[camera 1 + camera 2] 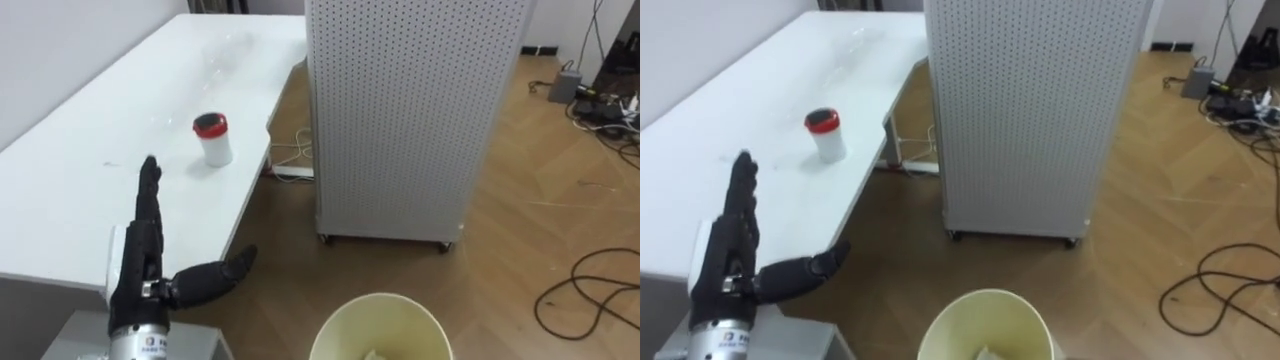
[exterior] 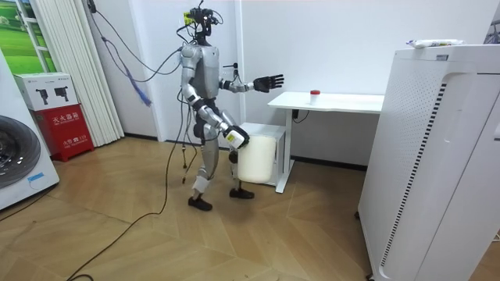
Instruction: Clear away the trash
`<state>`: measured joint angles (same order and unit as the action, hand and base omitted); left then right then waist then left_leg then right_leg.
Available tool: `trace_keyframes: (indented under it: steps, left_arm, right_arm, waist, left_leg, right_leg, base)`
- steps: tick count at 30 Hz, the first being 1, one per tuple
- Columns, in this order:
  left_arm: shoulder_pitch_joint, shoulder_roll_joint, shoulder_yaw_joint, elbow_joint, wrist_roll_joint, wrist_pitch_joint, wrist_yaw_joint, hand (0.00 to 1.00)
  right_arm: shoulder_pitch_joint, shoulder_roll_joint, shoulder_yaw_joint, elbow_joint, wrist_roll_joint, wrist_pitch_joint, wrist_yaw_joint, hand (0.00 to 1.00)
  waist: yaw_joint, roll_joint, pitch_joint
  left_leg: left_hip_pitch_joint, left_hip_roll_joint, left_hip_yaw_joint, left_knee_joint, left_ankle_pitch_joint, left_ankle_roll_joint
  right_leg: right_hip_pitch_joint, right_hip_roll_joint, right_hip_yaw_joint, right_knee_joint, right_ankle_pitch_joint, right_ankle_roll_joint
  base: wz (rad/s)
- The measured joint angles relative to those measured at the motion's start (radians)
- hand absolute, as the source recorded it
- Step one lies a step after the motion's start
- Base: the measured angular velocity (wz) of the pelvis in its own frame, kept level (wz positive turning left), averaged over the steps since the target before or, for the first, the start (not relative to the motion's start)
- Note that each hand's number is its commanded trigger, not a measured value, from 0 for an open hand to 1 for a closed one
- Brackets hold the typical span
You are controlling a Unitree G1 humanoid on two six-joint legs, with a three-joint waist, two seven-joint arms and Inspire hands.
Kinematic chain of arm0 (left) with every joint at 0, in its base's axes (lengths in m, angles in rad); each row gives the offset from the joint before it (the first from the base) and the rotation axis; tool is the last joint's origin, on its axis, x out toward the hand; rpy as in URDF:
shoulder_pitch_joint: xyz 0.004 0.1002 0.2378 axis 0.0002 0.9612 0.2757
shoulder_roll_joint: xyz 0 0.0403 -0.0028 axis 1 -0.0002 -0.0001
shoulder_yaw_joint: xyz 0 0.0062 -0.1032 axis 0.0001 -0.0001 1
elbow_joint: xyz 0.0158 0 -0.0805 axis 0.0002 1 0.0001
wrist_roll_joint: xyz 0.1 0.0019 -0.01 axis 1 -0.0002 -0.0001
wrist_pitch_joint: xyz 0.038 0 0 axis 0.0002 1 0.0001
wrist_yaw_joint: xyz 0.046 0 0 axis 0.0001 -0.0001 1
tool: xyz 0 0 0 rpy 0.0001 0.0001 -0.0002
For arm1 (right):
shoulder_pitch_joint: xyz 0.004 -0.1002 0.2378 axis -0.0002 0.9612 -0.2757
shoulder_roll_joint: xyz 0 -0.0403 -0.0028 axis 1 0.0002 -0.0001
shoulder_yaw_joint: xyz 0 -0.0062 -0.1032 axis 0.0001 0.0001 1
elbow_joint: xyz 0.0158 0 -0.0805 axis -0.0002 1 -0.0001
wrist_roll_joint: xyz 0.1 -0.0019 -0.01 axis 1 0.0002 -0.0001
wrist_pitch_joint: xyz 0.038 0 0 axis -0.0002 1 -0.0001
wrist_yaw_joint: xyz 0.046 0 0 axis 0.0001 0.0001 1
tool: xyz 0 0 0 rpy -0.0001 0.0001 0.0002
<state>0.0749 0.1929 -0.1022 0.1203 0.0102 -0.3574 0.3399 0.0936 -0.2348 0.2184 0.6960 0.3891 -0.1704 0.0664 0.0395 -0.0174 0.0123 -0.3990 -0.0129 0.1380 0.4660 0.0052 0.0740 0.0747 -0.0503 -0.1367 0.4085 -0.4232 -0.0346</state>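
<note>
Standing at the white table (image 1: 80,190), the robot reaches its left hand (image 1: 140,265) over the edge, fingers straight, thumb spread, holding nothing.
Garbage?
Red-lidded cup (image 1: 212,138), upright on the table beyond the fingertips. Right hand (image 2: 236,140) by the cream bin (image 1: 345,310), most likely gripping its rim.

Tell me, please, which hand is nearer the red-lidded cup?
Left. The left hand reaches out open toward the cup on the table, short of it; the right hand hangs low at the cream bin.
</note>
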Motion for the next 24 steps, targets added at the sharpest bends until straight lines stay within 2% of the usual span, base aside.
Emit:
trace_keyframes:
  steps: [1,2,3,4,5,6,7,8,9,10,11,12,13,14,16,17,18,19,20,21,24]
  left_arm:
    - [0.0,0.0,0.0,0.0,0.0,0.0,-0.005,0.0]
    - [0.0,-0.001,-0.001,0.0,-0.002,0.0,-0.01,0.0]
    - [-0.002,0.0,0.001,-0.008,-0.004,-0.001,-0.019,0.0]
    - [-0.005,0.001,0.0,-0.01,-0.009,-0.002,-0.02,0.0]
    - [-0.01,0.004,0.0,-0.009,-0.019,-0.002,-0.02,0.0]
    - [-0.02,0.004,-0.001,-0.009,-0.019,-0.002,-0.019,0.0]
    - [-0.027,0.004,-0.002,-0.009,-0.019,-0.002,-0.019,0.0]
    - [-0.043,0.005,-0.002,-0.009,-0.018,-0.002,-0.018,0.0]
    - [-0.058,0.006,-0.002,-0.009,-0.011,-0.002,-0.016,0.0]
    - [-0.064,0.007,-0.002,-0.008,-0.005,-0.002,-0.014,0.0]
    - [-0.067,0.008,-0.002,-0.008,0.0,-0.002,-0.007,0.0]
    - [-0.067,0.009,0.0,-0.008,0.001,-0.004,0.005,0.0]
    - [-0.068,0.009,0.004,-0.008,0.002,-0.006,0.01,0.0]
    - [-0.068,0.011,0.008,-0.007,0.002,-0.006,0.02,0.0]
    - [-0.068,0.017,0.006,-0.007,0.001,-0.008,0.021,0.0]
    - [-0.068,0.018,0.001,-0.006,-0.001,-0.01,0.021,0.0]
    - [-0.068,0.018,0.0,-0.006,-0.001,-0.01,0.02,0.0]
    - [-0.069,0.018,0.0,-0.006,-0.001,-0.01,0.021,0.0]
    - [-0.068,0.018,-0.001,-0.005,-0.001,-0.01,0.023,0.0]
    - [-0.061,0.017,-0.004,-0.005,-0.001,-0.01,0.028,0.0]
    - [-0.065,0.019,0.0,-0.007,0.001,-0.01,0.046,0.0]
  right_arm:
    - [0.0,0.001,0.002,0.0,0.002,0.0,0.0,1.0]
    - [0.001,0.002,0.008,-0.001,0.017,0.0,0.001,1.0]
    - [0.001,-0.005,0.007,-0.005,0.032,0.0,0.001,1.0]
    - [0.001,-0.008,0.004,-0.005,0.034,0.001,0.0,1.0]
    - [0.004,0.001,0.002,-0.003,0.034,0.011,-0.009,1.0]
    - [0.003,0.001,0.003,-0.01,0.035,0.012,-0.013,1.0]
    - [0.003,-0.002,0.001,-0.02,0.035,0.012,-0.016,1.0]
    - [0.002,-0.005,-0.002,-0.035,0.033,0.011,-0.024,1.0]
    - [0.001,-0.007,-0.003,-0.036,0.034,0.009,-0.027,1.0]
    - [0.0,-0.007,-0.003,-0.036,0.038,0.009,-0.029,1.0]
    - [0.0,-0.006,-0.003,-0.036,0.04,0.009,-0.03,1.0]
    - [-0.008,-0.007,-0.004,-0.036,0.04,0.008,-0.03,1.0]
    - [-0.015,-0.007,-0.005,-0.036,0.04,0.008,-0.03,1.0]
    - [-0.024,-0.007,-0.004,-0.036,0.039,0.008,-0.025,1.0]
    - [-0.024,-0.007,-0.001,-0.036,0.04,0.008,-0.017,1.0]
    - [-0.024,-0.008,-0.001,-0.036,0.042,0.008,-0.01,1.0]
    - [-0.024,-0.008,0.001,-0.033,0.04,0.008,-0.006,1.0]
    - [-0.024,-0.008,0.002,-0.031,0.037,0.008,-0.004,1.0]
    - [-0.022,-0.008,0.003,-0.026,0.032,0.008,-0.001,1.0]
    - [-0.021,-0.008,0.005,-0.02,0.032,0.008,-0.001,1.0]
    - [-0.027,-0.007,0.005,-0.021,0.026,0.008,0.002,1.0]
  waist:
    - [0.001,-0.001,0.0047]
    - [0.018,0.001,0.0101]
    - [0.023,0.005,0.0071]
    - [0.023,0.007,0.0057]
    - [0.022,-0.013,-0.001]
    - [0.021,-0.038,-0.0027]
    - [0.02,-0.039,-0.0014]
    - [0.021,-0.04,-0.0009]
    - [0.022,-0.039,-0.0011]
    - [0.025,-0.039,-0.0007]
    - [0.03,-0.029,0.0013]
    - [0.038,-0.01,0.0065]
    - [0.043,-0.002,0.0078]
    - [0.04,0.013,0.0104]
    - [0.039,0.023,0.0115]
    - [0.03,0.022,0.0115]
    - [0.02,0.023,0.011]
    - [0.016,0.023,0.011]
    - [0.008,0.02,0.009]
    - [0.0,0.023,0.0051]
    - [0.013,0.015,0.0009]
  left_leg:
    - [-0.022,0.006,0.004,0.069,-0.01,0.001]
    - [-0.048,0.014,0.036,0.11,-0.037,-0.013]
    - [-0.047,0.024,0.041,0.073,-0.04,-0.018]
    - [-0.047,0.024,0.041,0.074,-0.069,0.004]
    - [-0.042,0.002,0.054,0.116,-0.117,0.008]
    - [-0.036,-0.027,0.06,0.142,-0.151,0.019]
    - [-0.039,-0.035,0.059,0.159,-0.167,0.026]
    - [-0.043,-0.036,0.069,0.201,-0.199,0.046]
    - [-0.032,-0.035,0.077,0.228,-0.232,0.057]
    - [-0.02,-0.036,0.079,0.229,-0.247,0.061]
    - [0.021,-0.036,0.078,0.212,-0.266,0.063]
    - [0.055,-0.031,0.067,0.186,-0.285,0.066]
    - [0.068,-0.03,0.064,0.171,-0.291,0.068]
    - [0.096,-0.03,0.058,0.134,-0.284,0.061]
    - [0.139,-0.03,0.05,0.09,-0.278,0.062]
    - [0.168,-0.032,0.043,0.061,-0.278,0.061]
    - [0.19,-0.033,0.023,0.039,-0.278,0.056]
    - [0.201,-0.033,0.015,0.031,-0.28,0.051]
    - [0.22,-0.032,0.002,0.015,-0.284,0.042]
    - [0.241,-0.026,-0.015,-0.005,-0.282,0.029]
    - [0.275,-0.009,-0.035,-0.054,-0.269,0.007]
  right_leg:
    - [0.024,0.001,0.012,-0.005,-0.001,-0.001]
    - [0.058,0.003,0.034,-0.016,-0.009,-0.005]
    - [0.066,0.003,0.023,0.0,-0.047,-0.003]
    - [0.068,-0.005,0.003,0.009,-0.079,0.006]
    - [0.077,-0.053,-0.033,0.055,-0.122,0.03]
    - [0.069,-0.094,-0.063,0.132,-0.145,0.052]
    - [0.048,-0.111,-0.084,0.195,-0.144,0.054]
    - [-0.011,-0.142,-0.086,0.354,-0.11,0.081]
    - [-0.05,-0.157,-0.08,0.473,-0.049,0.091]
    - [-0.065,-0.161,-0.076,0.519,-0.003,0.091]
    - [-0.094,-0.165,-0.061,0.59,0.107,0.094]
    - [-0.127,-0.165,-0.062,0.635,0.128,0.095]
    - [-0.16,-0.167,-0.063,0.649,0.115,0.094]
    - [-0.221,-0.166,-0.069,0.652,0.08,0.087]
    - [-0.307,-0.151,-0.071,0.597,0.05,0.087]
    - [-0.337,-0.143,-0.071,0.497,0.047,0.088]
    - [-0.341,-0.131,-0.072,0.34,0.054,0.085]
    - [-0.335,-0.123,-0.068,0.253,0.069,0.083]
    - [-0.329,-0.111,-0.063,0.141,0.179,0.075]
    - [-0.302,-0.098,-0.061,0.101,0.204,0.061]
    - [-0.252,-0.063,-0.069,0.028,0.216,0.048]
  base:
    - [-0.23]
    - [-0.3]
    - [-0.32]
    - [-0.13]
    - [0.0]
    - [0.15]
    - [0.17]
    - [0.27]
    - [0.26]
    - [0.17]
    - [-0.05]
    - [-0.19]
    - [-0.18]
    - [-0.04]
    - [0.17]
    - [0.34]
    - [0.4]
    - [0.49]
    - [0.48]
    - [0.36]
    - [0.05]
